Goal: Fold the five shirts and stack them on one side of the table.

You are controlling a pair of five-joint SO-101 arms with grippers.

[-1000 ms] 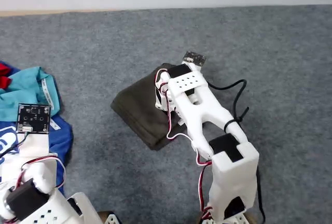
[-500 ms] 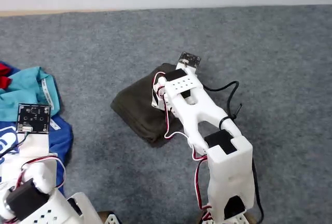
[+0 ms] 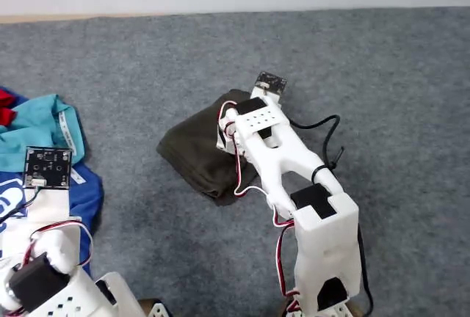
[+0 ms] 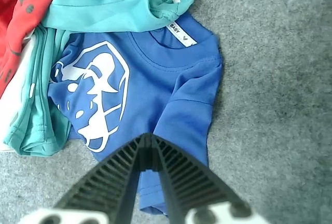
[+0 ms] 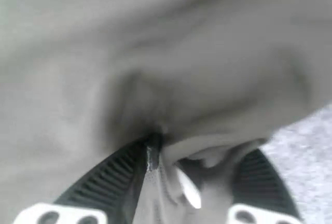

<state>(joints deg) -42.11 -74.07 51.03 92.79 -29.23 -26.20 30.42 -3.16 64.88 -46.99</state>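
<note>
**Right arm is closing on the dark shirt, left arm parked over the pile**

So in the high view the dark shirt [image 3: 197, 152] sits pretty much dead centre of the frame on the grey table [image 3: 382, 75]. It's folded into a chunky bundle, lying at an angle. The right arm [image 3: 294, 177] comes up from the bottom edge and ends right on that bundle's right-hand side. From its wrist cam, the right gripper [image 5: 197, 162] has a thick fold of the dark cloth bunched between its two fingers. The jaws are still closing on it and a bit over half open. The cloth is so close to the lens that I can't make out much else, just a sliver of table at one corner.

The other shirts are in a heap at the left edge of the high view, well apart from the dark one. There's a teal shirt [image 3: 37, 130] on top, a bit of red shirt [image 3: 6, 108] at the very edge, and a blue shirt [image 3: 87, 192] with a white print below those. The left arm [image 3: 44, 258] sits in the lower left corner, over that heap.

The left wrist cam shows the left gripper [image 4: 148, 140] with its jaws pressed fully together and nothing in them. It hangs above the blue shirt's sleeve, and a green-and-white piece [image 4: 36, 115] lies beside the blue one.
</note>
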